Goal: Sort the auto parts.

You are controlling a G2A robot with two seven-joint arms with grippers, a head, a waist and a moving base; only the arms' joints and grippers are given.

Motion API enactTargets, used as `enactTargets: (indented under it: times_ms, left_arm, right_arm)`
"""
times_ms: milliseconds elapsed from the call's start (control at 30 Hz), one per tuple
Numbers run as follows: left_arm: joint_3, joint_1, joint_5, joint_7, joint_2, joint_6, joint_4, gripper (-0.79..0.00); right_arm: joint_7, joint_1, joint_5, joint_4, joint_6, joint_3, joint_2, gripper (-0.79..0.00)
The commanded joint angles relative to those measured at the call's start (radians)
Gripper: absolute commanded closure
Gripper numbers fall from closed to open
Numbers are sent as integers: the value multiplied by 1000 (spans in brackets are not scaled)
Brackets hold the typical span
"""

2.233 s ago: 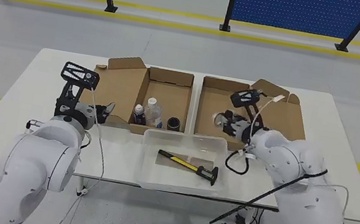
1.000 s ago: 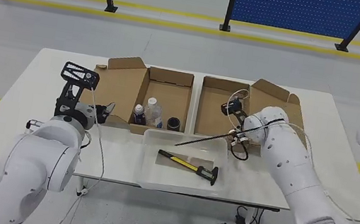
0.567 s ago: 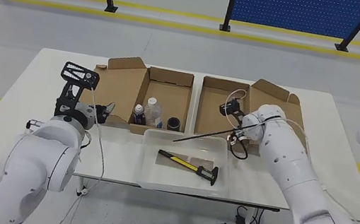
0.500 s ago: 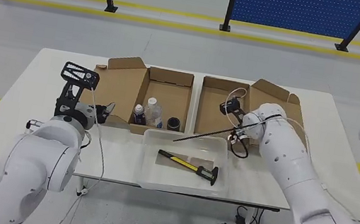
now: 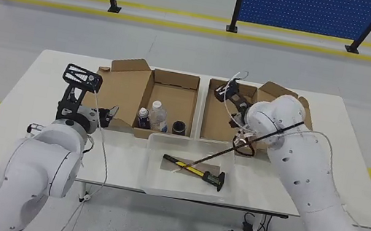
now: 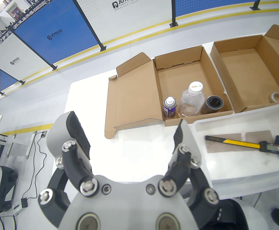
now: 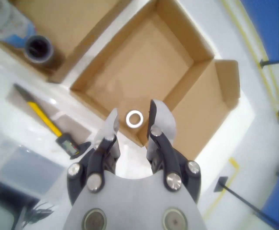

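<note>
**Both grippers released and empty; white ring on the floor of the right box**

The right gripper (image 7: 134,109) is shown with its fingers spread apart and nothing held between them. It is held above the right box (image 7: 141,65), an open cardboard box with its flap folded outward. Between the fingertips, and beyond them, a white ring (image 7: 134,119) is seen. It lies flat on the box floor, close to the corner where the tray-side wall meets the flap-side wall, and is apart from both fingers.

To one side of this gripper, a white tray (image 7: 13,122) is placed just beside the box. A caliper (image 7: 50,122) with a yellow beam and a dark head lies flat in the tray. Farther off on the same side, the left box (image 7: 65,21) is seen.

The left gripper (image 6: 126,123) is likewise shown released, its ribbed pads (image 6: 77,130) set wide apart and empty. It is held over bare white table (image 6: 130,156). Ahead of its fingers the left box stands with its flap laid open on the table. Three things are lined up along the wall of that box nearest the gripper: a spray can (image 6: 169,106), a clear bottle (image 6: 191,99) and a black cylinder (image 6: 214,104). The bottle stands between the other two, the neighbours touching or nearly so.
</note>
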Motion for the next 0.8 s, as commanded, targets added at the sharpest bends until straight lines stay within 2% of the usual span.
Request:
enactTargets:
  times_ms: [0,133,267,500,667,767]
  left_arm:
    - [0,0,0,0,0,0,0,-785]
    - [0,0,0,0,0,0,0,-785]
    - [0,0,0,0,0,0,0,-785]
    - [0,0,0,0,0,0,0,-785]
    - [0,0,0,0,0,0,0,-785]
    - [0,0,0,0,0,0,0,-785]
  right_arm:
    - [37,-40,0,-109,-4,6,6,-289]
    - [87,-107,44,-235,-33,5,14,-296]
    - [126,-148,99,-277,-74,-29,15,-299]
    - [138,-199,145,-217,-90,-99,12,-292]
    - [130,-226,145,-175,-80,-95,18,-326]
    - [102,-243,162,-145,-84,-78,24,-320]
